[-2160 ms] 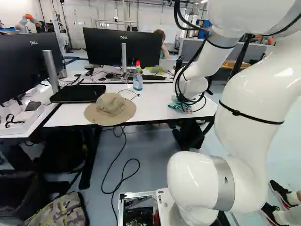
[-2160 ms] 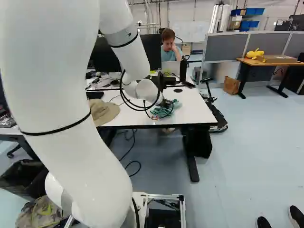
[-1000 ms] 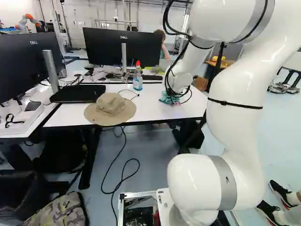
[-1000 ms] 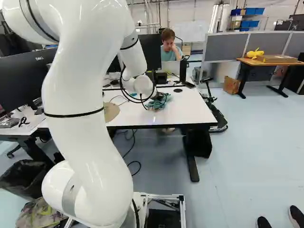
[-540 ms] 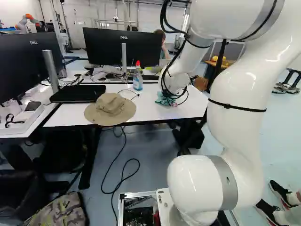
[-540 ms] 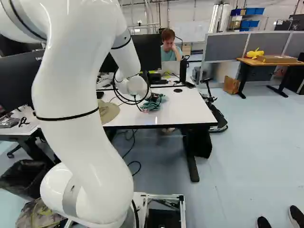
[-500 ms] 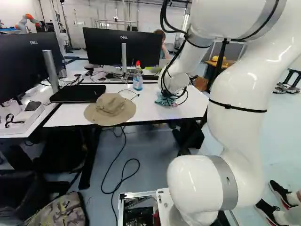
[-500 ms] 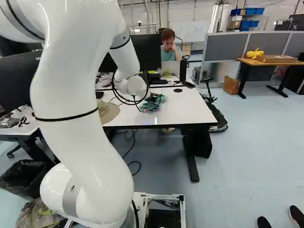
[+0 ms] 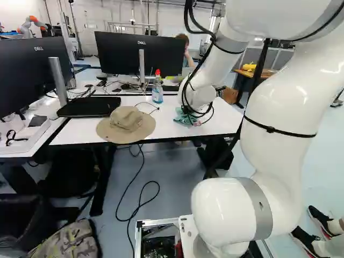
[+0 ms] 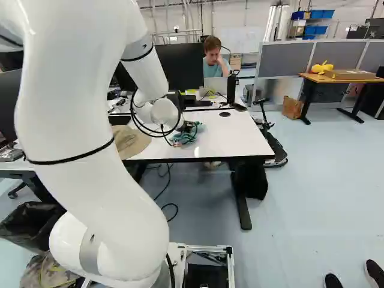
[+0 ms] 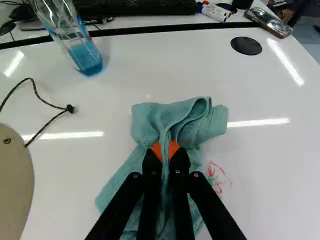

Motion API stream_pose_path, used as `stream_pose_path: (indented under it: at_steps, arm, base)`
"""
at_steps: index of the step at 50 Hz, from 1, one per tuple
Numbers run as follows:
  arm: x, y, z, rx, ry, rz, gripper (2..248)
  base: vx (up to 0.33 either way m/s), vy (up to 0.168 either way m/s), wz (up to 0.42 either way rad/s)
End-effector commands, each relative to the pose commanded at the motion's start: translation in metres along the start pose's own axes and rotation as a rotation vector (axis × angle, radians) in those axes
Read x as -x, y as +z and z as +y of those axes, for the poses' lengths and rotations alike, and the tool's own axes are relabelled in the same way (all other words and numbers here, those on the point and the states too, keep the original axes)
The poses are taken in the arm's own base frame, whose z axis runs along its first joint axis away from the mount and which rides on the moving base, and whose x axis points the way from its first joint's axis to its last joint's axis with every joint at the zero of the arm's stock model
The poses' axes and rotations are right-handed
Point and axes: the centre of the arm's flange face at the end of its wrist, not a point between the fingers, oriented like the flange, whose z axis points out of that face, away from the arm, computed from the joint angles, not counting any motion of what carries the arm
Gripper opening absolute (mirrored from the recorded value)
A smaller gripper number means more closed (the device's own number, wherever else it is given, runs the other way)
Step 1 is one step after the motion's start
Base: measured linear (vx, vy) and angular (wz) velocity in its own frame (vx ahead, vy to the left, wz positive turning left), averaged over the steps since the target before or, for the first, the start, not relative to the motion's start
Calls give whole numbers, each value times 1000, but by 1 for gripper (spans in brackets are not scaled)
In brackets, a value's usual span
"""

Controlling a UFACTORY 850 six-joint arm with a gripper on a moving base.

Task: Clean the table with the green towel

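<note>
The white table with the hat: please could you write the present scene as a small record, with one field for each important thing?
surface: white table
cloth: green towel, bunched on the table
tool: shut on a raised fold of the green towel
dirt: red marks, beside the green towel, still to wipe
bottle: upright near the far edge, blue liquid inside
hat: near the front edge
cord: thin, dark, lying between hat and bottle

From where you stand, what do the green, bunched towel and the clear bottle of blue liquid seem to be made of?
The green towel looks like soft, matte fabric, perhaps cotton: it drapes in loose folds. The clear bottle looks like smooth, glossy plastic: see-through, with bright highlights, though glass is possible.
</note>
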Motion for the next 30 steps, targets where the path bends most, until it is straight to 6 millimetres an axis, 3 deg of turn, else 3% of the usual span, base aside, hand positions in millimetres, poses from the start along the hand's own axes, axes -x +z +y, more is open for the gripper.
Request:
stream_pose_path:
  at_steps: [30]
  arm:
    - [40, -43, 10, 18, 17, -11, 33]
  base:
    - [0, 0, 0]
